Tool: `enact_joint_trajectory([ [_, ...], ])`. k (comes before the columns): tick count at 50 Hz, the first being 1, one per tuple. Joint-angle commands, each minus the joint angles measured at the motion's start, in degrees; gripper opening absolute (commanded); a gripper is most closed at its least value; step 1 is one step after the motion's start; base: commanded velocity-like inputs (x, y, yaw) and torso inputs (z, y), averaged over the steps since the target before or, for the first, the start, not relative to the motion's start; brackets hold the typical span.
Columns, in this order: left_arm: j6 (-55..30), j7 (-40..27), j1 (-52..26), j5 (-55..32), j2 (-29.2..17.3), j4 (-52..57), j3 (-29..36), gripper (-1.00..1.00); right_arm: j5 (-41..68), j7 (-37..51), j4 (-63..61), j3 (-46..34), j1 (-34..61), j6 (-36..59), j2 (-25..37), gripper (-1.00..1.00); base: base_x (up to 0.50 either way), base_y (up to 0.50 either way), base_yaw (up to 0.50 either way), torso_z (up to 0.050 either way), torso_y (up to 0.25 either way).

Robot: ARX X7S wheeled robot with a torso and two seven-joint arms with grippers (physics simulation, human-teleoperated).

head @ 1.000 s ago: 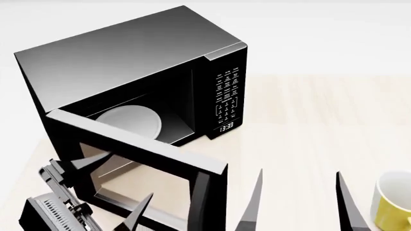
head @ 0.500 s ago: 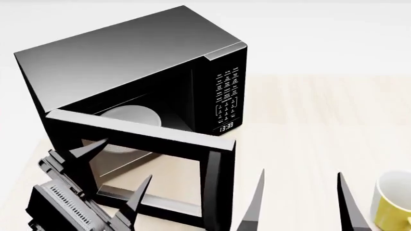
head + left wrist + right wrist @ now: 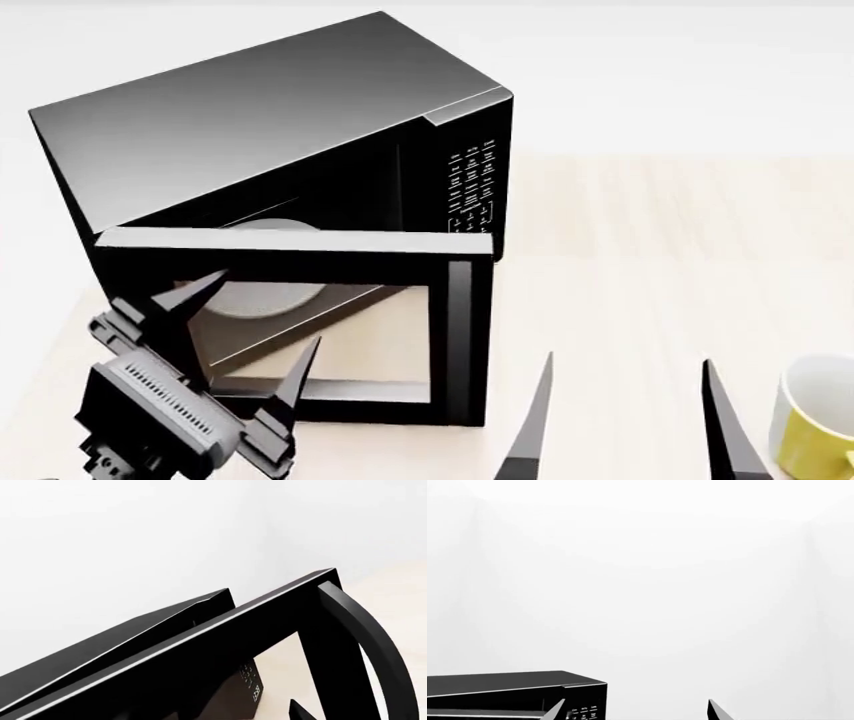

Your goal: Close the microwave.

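Observation:
The black microwave (image 3: 267,120) stands at the back left of the table, its keypad panel (image 3: 474,190) facing right. Its glass-windowed door (image 3: 447,340) hangs partly open, swung out toward me from the left side. Through the glass and over the door's top shows the white turntable plate (image 3: 267,300). My left gripper (image 3: 251,335) is open, its fingers spread against the outer face of the door. In the left wrist view the door's curved handle (image 3: 363,630) is close by. Open and holding nothing, my right gripper (image 3: 625,420) hangs to the right of the door. The right wrist view shows the microwave (image 3: 507,690) low beside one fingertip.
A yellow mug (image 3: 814,425) with a white inside stands at the right edge, just beyond my right gripper. The light wooden table (image 3: 641,250) stretches right of the microwave. A plain white wall lies behind.
The door has swung further toward the microwave's front, now covering the clock display. My left gripper has moved forward and up with it. The right gripper has stayed put.

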Motion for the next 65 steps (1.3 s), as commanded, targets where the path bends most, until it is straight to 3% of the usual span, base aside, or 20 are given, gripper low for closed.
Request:
enact_joint_trajectory([
  [1,0.89,-2.74,-1.83,0.04,0.98,-4.41,-2.86,1.00,-0.18,-0.43,0.40,0.59,0.16,-0.06,-0.31,1.00,0.00,0.00,0.00,0.000,0.000],
  [65,9.79,-10.12,-8.83,2.06,5.60,-22.03,-2.27,1.00,0.73,0.66,1.24,0.02,0.37,-0.60,0.64,1.00,0.00,0.00,0.00,0.000,0.000],
])
